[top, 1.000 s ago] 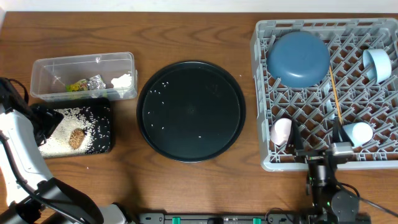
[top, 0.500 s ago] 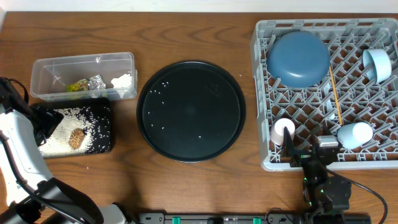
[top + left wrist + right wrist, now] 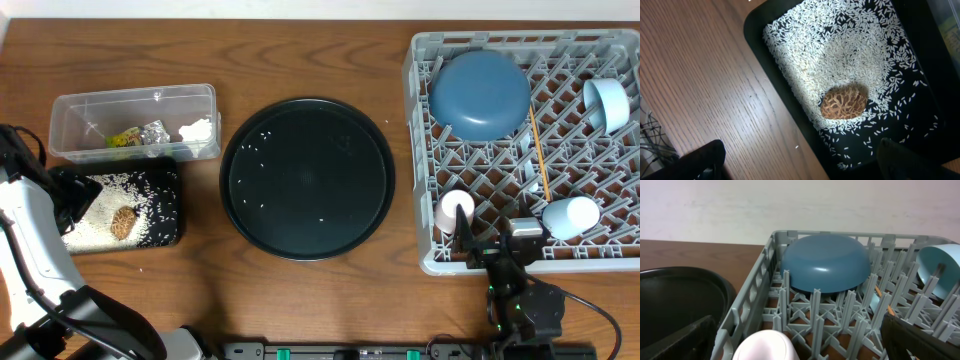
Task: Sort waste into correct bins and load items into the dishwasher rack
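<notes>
a: well, biggest first: the dishwasher rack (image 3: 416, 150). the right gripper (image 3: 495, 242) sits at its near-left corner, jaws spread wide, holding nothing. a sideways swing could hook the wall and drag the rack.

b: the round black tray (image 3: 307, 178), just left of the rack?

a: a low sweep might shove it.

b: and the left gripper (image 3: 802, 165)?

a: far left of the rack, wide open, empty, over the shallow black tray (image 3: 754, 37). dipping could scatter its rice.

b: the pink cup (image 3: 455, 210)?

a: inside that rack corner, beside a finger. a nudge could tip it.

b: the stray rice grains (image 3: 262, 140) on the round tray?

a: probably too small to pinch cleanly.

Tub (image 3: 70, 110) at left, shallow tray (image 3: 176, 205) before it, round tray (image 3: 310, 180) centre, rack (image 3: 412, 120) right holding bowl (image 3: 480, 95), chopstick (image 3: 540, 150)
</notes>
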Available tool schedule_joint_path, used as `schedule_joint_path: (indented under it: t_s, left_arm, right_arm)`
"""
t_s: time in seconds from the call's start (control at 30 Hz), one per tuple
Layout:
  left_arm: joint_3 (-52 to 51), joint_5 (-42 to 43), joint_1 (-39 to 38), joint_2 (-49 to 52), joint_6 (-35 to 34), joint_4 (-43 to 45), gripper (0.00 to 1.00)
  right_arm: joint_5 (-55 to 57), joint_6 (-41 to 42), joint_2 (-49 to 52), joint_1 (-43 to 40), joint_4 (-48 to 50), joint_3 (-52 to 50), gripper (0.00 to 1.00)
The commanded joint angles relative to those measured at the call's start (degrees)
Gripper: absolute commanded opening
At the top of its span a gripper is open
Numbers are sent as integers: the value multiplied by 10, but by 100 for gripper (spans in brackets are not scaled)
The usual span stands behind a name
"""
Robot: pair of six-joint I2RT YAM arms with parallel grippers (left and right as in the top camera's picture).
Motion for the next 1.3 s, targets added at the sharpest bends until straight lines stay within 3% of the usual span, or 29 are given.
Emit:
schedule_joint_path:
  t_s: [0.0,0.8,1.03,1.27]
  left_arm:
    - [0,-11,2,-3,-3,-2,98]
    - [0,-11,-1,-19,-3,-2,98]
    - [0,-11,-23,-122,-3,-2,98]
    - [0,-11,-145,-264,-3,-2,98]
  right_arm:
    - [6,-9,-3,3,-3,-1,99]
    - [6,-9,-3,3,-3,-1,99]
    - [6,-9,-3,3,-3,-1,99]
    - [7,-9,-3,3,-3,-1,99]
